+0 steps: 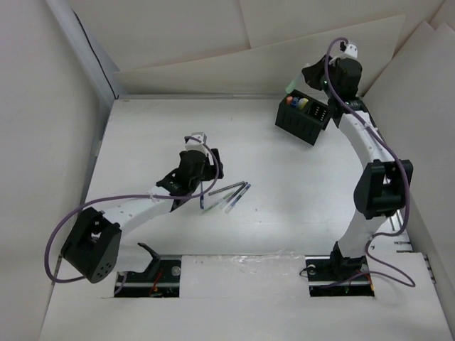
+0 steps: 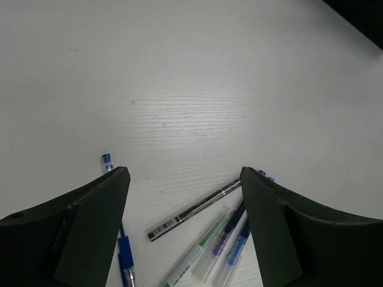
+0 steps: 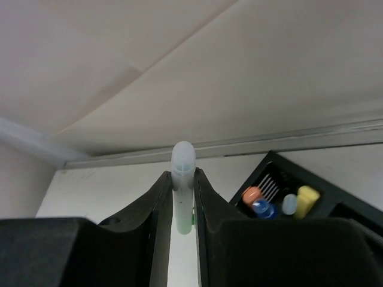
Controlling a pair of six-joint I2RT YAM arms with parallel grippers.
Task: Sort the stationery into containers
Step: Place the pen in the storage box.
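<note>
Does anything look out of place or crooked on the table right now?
The black organiser box sits rotated, not square with the table, and a cluster of pens lies loose under the left hand.

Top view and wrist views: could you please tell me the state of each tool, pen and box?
Left tool, open, above the loose pens.
Right tool, shut on a pale green marker.
Pale green marker, gripped between the fingers.
Box, holds several markers, caps up.
Loose pens, lying flat on the table.
</note>
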